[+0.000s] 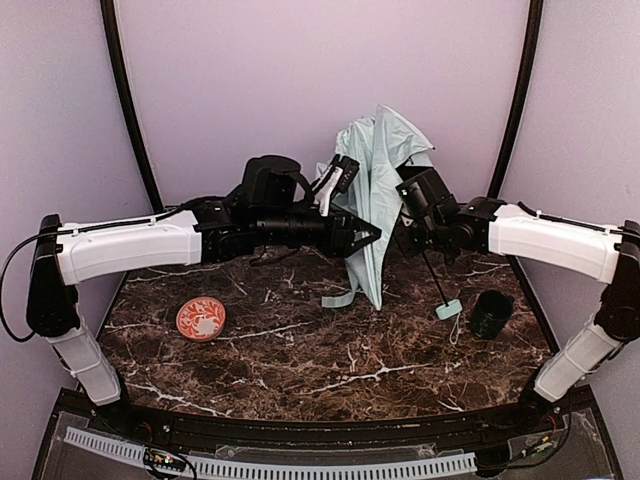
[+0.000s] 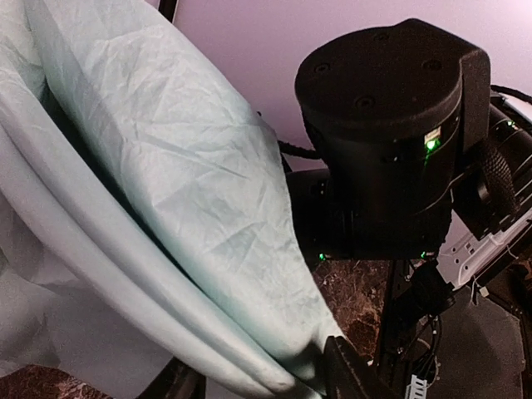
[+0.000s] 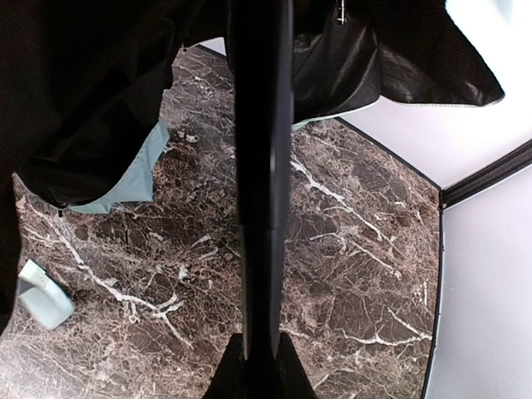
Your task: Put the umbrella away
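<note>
Right hand [image 3: 264,366] gripping thin black shaft of umbrella [image 1: 385,165], tilting it so canopy is hanging loose above hand and handle [image 1: 448,309] is pointing down toward desk [image 1: 300,350]. Left hand [image 1: 370,238] is lying level, arm outstretched, fingers [image 2: 349,374] bracketing canopy fold just ahead, probably for gathering fabric. Cannot tell whether fold is pinched yet.

No legible text or markings anywhere

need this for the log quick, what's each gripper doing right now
left gripper: around the umbrella fabric, gripped or not cannot be told
right gripper: closed on the umbrella's shaft
</note>
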Robot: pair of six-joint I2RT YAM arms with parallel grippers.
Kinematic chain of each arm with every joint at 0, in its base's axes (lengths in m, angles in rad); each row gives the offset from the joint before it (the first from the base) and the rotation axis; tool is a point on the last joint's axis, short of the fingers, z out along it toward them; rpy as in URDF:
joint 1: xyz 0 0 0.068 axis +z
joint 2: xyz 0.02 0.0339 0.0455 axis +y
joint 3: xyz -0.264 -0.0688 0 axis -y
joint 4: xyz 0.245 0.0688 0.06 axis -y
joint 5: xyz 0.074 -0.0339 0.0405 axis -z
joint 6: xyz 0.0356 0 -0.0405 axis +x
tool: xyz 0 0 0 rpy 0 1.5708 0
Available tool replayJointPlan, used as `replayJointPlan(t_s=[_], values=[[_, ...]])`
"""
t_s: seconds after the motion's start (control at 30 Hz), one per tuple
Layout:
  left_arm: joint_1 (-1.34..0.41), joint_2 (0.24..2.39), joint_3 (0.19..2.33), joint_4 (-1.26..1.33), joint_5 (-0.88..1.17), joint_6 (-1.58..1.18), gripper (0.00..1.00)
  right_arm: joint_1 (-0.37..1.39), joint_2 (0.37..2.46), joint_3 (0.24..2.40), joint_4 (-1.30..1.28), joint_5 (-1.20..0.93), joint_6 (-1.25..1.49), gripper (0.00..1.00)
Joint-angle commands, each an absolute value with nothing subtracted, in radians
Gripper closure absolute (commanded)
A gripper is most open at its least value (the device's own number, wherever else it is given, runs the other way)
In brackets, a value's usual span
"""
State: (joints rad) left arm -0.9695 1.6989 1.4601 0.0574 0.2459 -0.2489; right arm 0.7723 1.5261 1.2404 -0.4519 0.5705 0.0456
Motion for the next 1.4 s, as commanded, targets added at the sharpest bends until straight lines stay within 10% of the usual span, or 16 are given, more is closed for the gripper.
replayJointPlan(t_s=[0.0,0.07,0.23,0.77,1.07,1.37], values=[[-0.963,1.683,1.42,0.062,0.217,-0.263,0.55,0.78,1.504,1.3,-0.337,0.608,0.054,1.0],[-0.963,1.675,1.397,0.081,0.231,-0.269,0.56,0.78,1.505,1.302,-0.337,0.608,0.053,1.0],[-0.963,1.636,1.34,0.17,0.34,-0.266,1.0,0.782,1.493,1.284,-0.315,0.499,0.002,1.0],[-0.816,1.372,1.082,0.668,0.439,-0.285,1.0,0.901,1.344,1.105,-0.407,0.004,-0.215,1.0],[-0.823,1.375,1.132,0.348,0.331,-0.134,1.0,0.892,1.302,1.007,-0.271,0.024,-0.11,1.0],[-0.951,1.351,1.073,0.086,0.119,0.42,1.0,0.851,1.113,0.893,-0.151,-0.011,-0.167,0.24]])
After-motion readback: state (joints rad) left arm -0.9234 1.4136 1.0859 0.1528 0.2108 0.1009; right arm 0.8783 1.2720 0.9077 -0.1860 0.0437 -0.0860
